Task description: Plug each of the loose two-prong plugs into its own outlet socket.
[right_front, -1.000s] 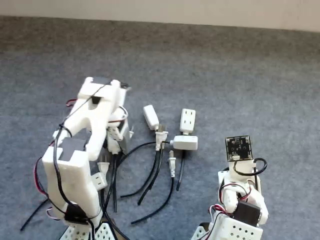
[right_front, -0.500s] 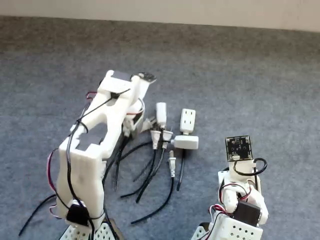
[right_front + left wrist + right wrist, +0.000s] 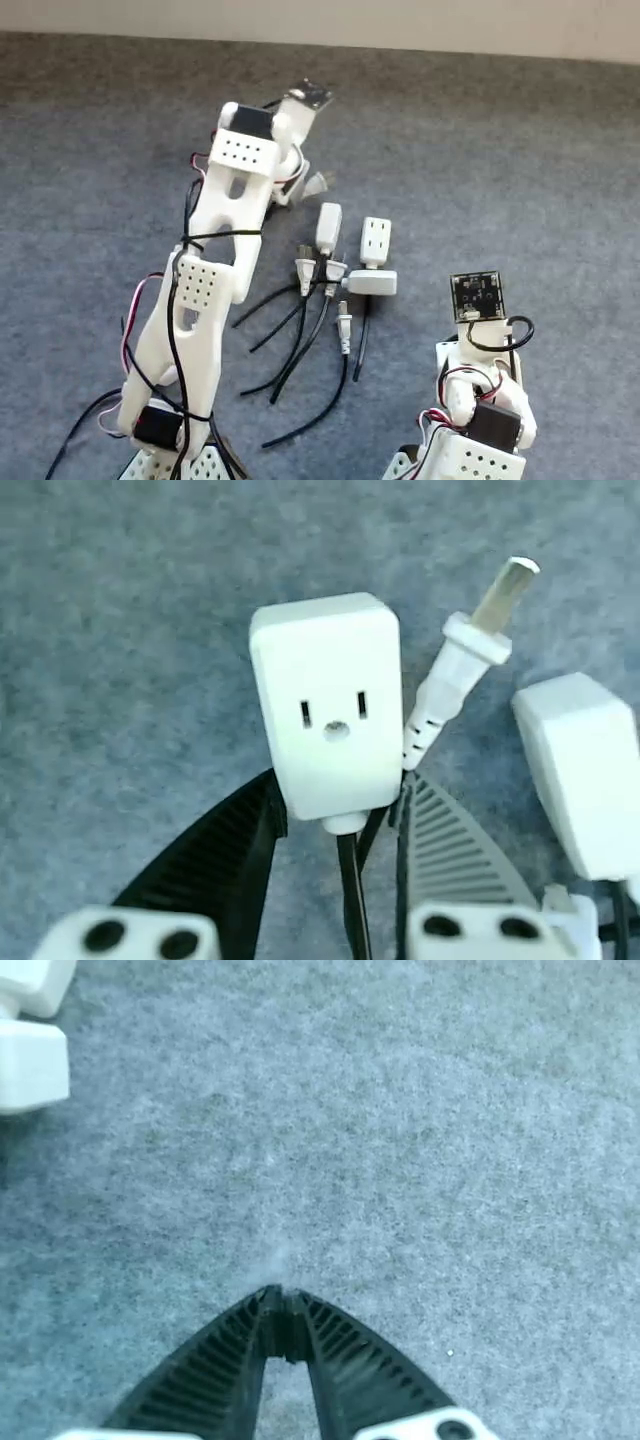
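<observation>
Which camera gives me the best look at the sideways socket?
The high view. It shows the sideways socket whole, lying crosswise at the near end of the face-up socket. The right wrist view has one white end of it, cut off by the frame.

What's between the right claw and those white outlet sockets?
Nothing in the way: the right wrist view shows bare grey carpet running from the shut right claw to the white outlet sockets.
</observation>
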Robot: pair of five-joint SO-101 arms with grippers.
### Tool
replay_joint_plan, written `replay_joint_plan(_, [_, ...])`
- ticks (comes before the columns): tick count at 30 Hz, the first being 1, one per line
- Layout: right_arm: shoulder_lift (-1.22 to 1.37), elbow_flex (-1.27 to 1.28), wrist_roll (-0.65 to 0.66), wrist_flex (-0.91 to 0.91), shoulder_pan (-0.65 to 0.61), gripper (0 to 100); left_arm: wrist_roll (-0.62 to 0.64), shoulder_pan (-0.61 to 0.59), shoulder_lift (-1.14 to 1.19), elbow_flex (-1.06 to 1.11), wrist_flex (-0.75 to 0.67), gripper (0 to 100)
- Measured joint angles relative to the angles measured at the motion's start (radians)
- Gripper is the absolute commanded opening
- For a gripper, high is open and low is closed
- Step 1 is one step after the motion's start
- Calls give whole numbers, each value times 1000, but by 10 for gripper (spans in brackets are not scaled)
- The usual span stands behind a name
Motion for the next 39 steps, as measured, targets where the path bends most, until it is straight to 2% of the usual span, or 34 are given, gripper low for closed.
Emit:
replay_joint_plan(2, [0,0,0,0,0,6,3,-15,2,-12,9,309])
replay_joint_plan(6, [0,0,0,0,0,6,0,-26,-52,28,11,309])
replay_joint_plan(12, [0,0,0,0,0,6,0,20,-339,256,11,309])
replay_joint_plan(19, [0,0,0,0,0,6,0,187,-644,701,11,309])
replay_joint_plan(23, [0,0,0,0,0,6,-5,284,-686,956,11,309])
replay_joint_plan(27, [0,0,0,0,0,6,-21,296,-689,1122,6,309])
replay_joint_plan(32, [0,0,0,0,0,6,-25,298,-689,1287,-109,309])
replay_joint_plan(36, [0,0,0,0,0,6,-25,348,-689,1401,-229,307])
replay_joint_plan(39, [0,0,0,0,0,6,-25,385,-680,1428,-287,240])
